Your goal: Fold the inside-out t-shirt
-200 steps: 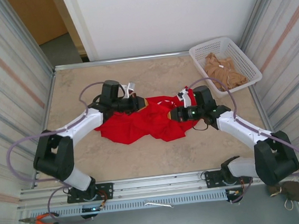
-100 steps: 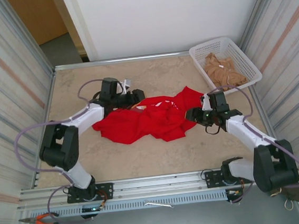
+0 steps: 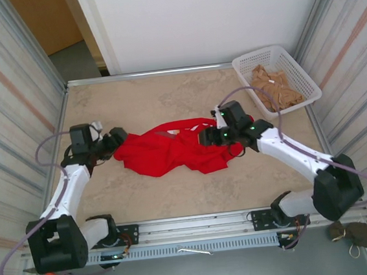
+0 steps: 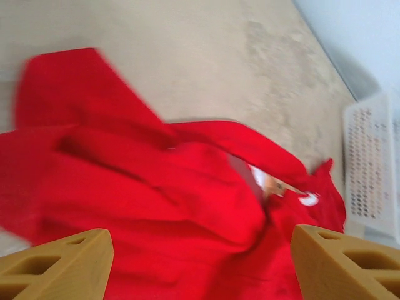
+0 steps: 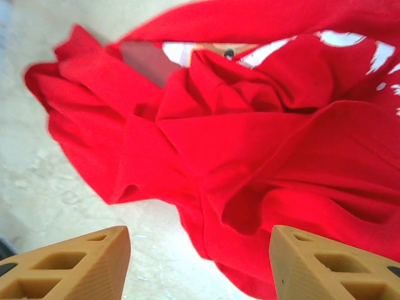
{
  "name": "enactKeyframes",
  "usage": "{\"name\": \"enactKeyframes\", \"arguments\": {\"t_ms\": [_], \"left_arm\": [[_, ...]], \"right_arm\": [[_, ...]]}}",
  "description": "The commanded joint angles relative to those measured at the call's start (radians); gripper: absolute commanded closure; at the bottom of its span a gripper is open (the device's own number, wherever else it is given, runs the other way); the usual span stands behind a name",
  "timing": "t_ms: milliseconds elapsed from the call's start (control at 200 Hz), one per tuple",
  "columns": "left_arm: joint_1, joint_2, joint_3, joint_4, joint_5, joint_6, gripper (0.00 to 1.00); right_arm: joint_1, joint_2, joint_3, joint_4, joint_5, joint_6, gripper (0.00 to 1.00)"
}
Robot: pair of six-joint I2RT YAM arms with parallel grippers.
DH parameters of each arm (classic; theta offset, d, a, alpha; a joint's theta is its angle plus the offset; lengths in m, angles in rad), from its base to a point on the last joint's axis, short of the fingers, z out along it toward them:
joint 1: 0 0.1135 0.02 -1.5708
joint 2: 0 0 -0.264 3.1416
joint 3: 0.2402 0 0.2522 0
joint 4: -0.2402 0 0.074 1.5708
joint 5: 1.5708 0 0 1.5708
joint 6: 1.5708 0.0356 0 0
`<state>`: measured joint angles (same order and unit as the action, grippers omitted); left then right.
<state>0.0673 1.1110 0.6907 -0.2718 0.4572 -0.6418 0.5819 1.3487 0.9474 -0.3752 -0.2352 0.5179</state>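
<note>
Right, from the overhead camera I see the red t-shirt [image 3: 172, 153] lying crumpled in a wide heap at the middle of the beige table [image 3: 166, 93], between my two arms. The left gripper [image 3: 114, 139] sits just at the shirt's left edge. The right gripper [image 3: 205, 137] is over its right part. From above I cannot judge the jaws well — the wrist cameras settle it. In the left wrist view the two tan fingers [image 4: 59, 265] stand far apart with nothing pinched between them, and the red cloth spreads out beyond. The right wrist view gives the same: fingers [image 5: 69, 262] wide apart and empty, above folds of the shirt and a strip of bare table. Up close I also pick out a white patch [image 5: 340, 39] near the neck opening, barely a speck from above. The overhead camera gives me the white basket [image 3: 258, 57] at the far right corner with a tan cloth [image 3: 273, 86] in it — close to the shirt.
</note>
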Motion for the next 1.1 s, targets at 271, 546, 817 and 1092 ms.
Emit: {"name": "enactKeyframes", "arguments": {"t_ms": [271,546,817,1092], "left_arm": [[0.052,0.036,0.051,-0.203,-0.049,0.18,0.23],[0.009,0.141,0.085,-0.218,-0.156,0.254,0.23],[-0.165,0.269,0.18,-0.237,-0.391,0.283,0.36],[-0.182,0.321,0.204,-0.281,-0.519,0.27,0.37]], "right_arm": [[0.045,0.205,0.07,-0.008,0.186,0.021,0.83],[-0.085,-0.074,0.025,-0.054,0.109,0.013,1.0],[-0.148,-0.137,0.019,-0.082,0.047,0.012,1.0],[-0.16,-0.145,0.004,-0.063,0.036,0.017,1.0]]}}
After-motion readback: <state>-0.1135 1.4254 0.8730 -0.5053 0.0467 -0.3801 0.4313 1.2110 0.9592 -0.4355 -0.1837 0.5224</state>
